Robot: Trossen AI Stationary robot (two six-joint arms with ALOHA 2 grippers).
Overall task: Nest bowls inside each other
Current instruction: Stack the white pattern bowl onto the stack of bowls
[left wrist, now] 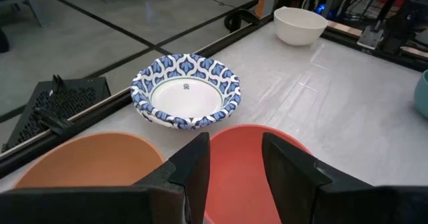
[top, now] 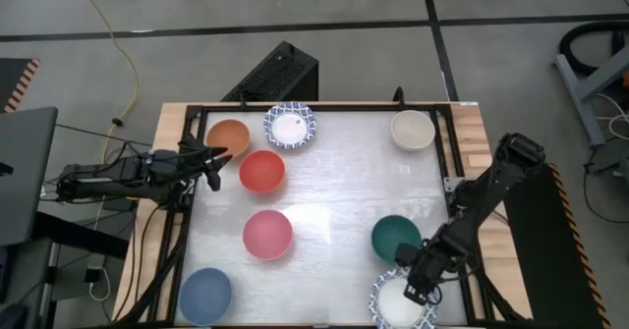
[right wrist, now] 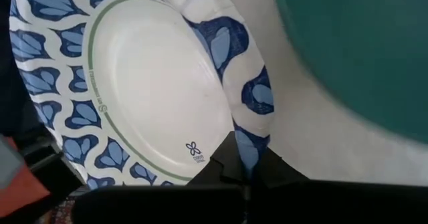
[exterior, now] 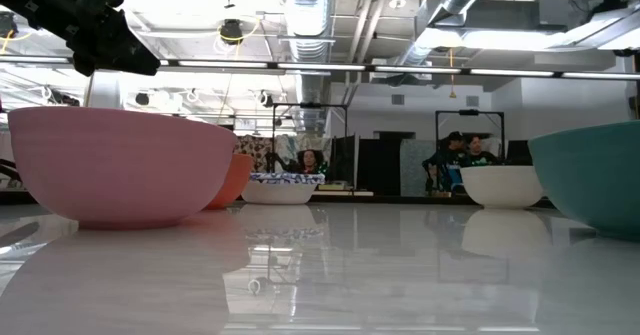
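Right hand (top: pixel 417 288) pinching rim of blue-patterned bowl (top: pixel 401 301) at near right bench corner, just beside dark green bowl (top: pixel 395 237), probably readying lift for nesting. Left hand (top: pixel 211 164) hovering part-open, gripping nothing, between orange bowl (top: pixel 228 137) and red bowl (top: pixel 261 171). Glossy white bench (top: pixel 344 187) reflecting ceiling lights; people standing far behind.

Lighting's bright and even, mostly from the ceiling strip lights (exterior: pixel 300 67) you can see from table level. My table (top: pixel 344 187) is glossy, so there's a washed-out glare patch mid-surface and mirror reflections under the pink bowl (exterior: pixel 120 165). Shadows are soft and small. Up close at my right wrist, the green bowl (right wrist: pixel 361 50) is blurry.
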